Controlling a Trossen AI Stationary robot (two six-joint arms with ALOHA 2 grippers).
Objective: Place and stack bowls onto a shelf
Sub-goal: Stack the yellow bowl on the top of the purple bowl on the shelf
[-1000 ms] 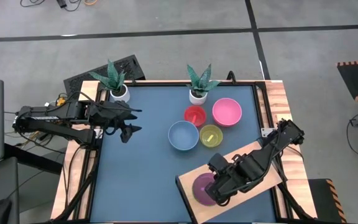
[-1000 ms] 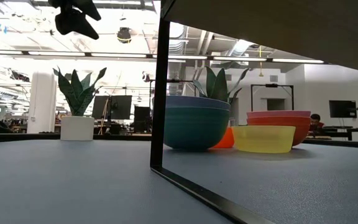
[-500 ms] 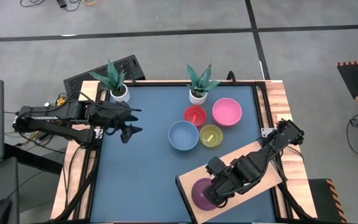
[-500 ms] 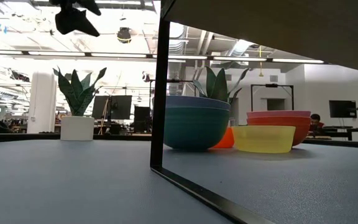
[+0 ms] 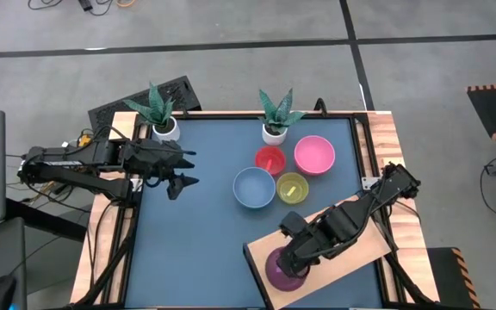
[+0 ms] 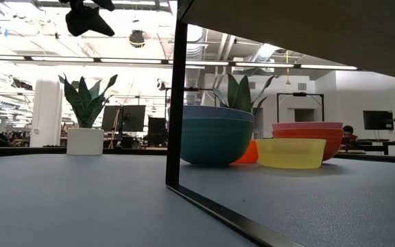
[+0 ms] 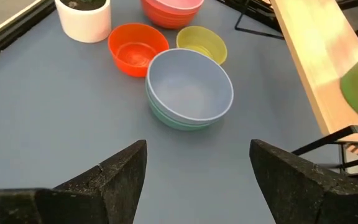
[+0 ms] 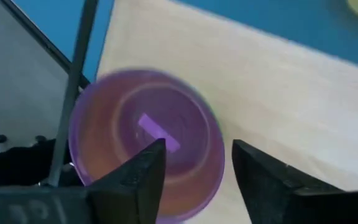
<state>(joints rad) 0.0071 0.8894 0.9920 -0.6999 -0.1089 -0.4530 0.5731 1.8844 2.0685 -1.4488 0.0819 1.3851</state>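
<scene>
Looking at the purple bowl (image 5: 279, 266), I see it sitting on the shelf (image 5: 364, 245) at its end farthest from the pink bowl (image 5: 314, 154). My right tool (image 5: 289, 258) hovers over that purple bowl, fingers parted and empty. My left tool (image 5: 179, 169) waits across the worktop (image 5: 196, 232), well clear of the shelf, spread wide and empty.

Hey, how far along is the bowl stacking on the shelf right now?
Done: the purple bowl sits on the shelf, with a green one under it. In hand: nothing; the right claw is open over it. Left: the blue bowl, red bowl, yellow bowl and pink bowl. The left claw waits open.
</scene>
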